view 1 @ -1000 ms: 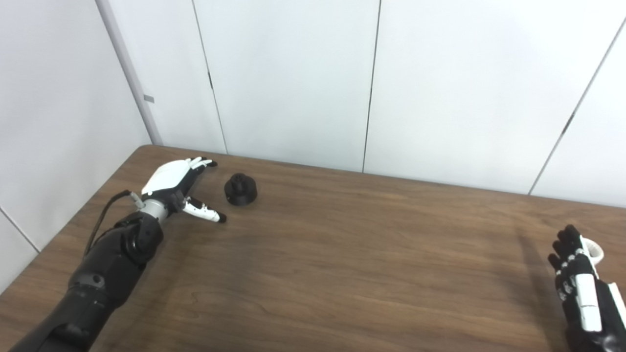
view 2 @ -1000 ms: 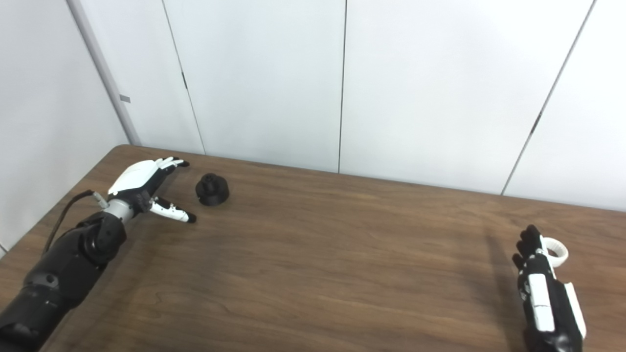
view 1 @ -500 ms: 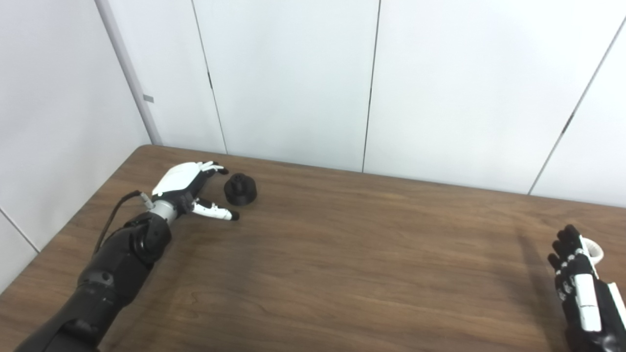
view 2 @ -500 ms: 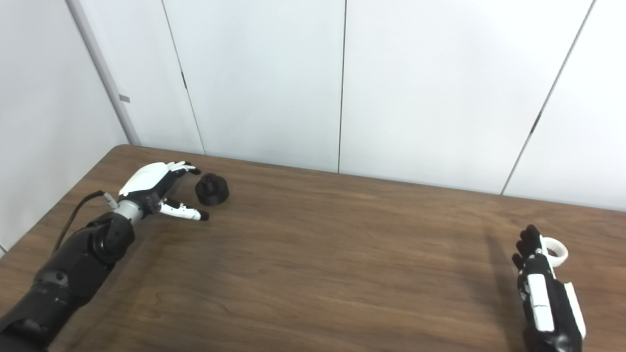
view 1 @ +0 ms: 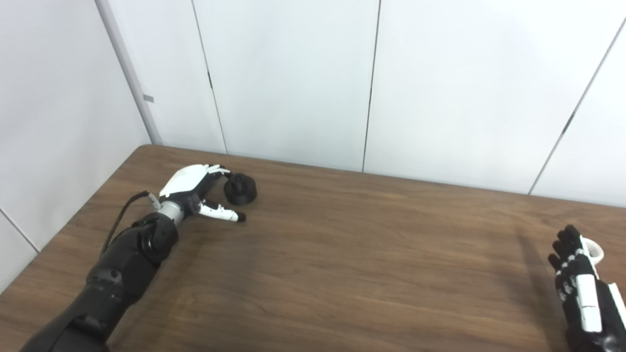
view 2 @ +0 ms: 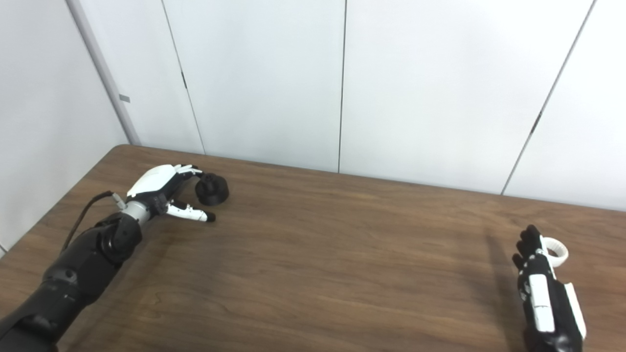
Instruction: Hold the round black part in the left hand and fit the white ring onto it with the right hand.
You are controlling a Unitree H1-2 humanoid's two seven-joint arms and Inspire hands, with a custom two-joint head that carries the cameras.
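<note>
The round black part (view 1: 240,189) stands on the wooden table (view 1: 342,254) at the far left. My left hand (view 1: 195,188) is open right beside it, fingertips (view 1: 221,171) at its left edge and the thumb stretched out in front of it; it is not lifted. The white ring (view 2: 556,254) lies on the table at the far right, partly hidden behind my right hand (view 2: 535,276). That hand stands edge-on with its fingers straight and together, holding nothing.
White wall panels (view 1: 293,83) rise just behind the table's far edge. The table's left edge runs close to my left arm (view 1: 122,264). Bare wood lies between the two hands.
My left hand has slid right until its fingers reach the black part. The right hand, the ring and the black part have not moved.
</note>
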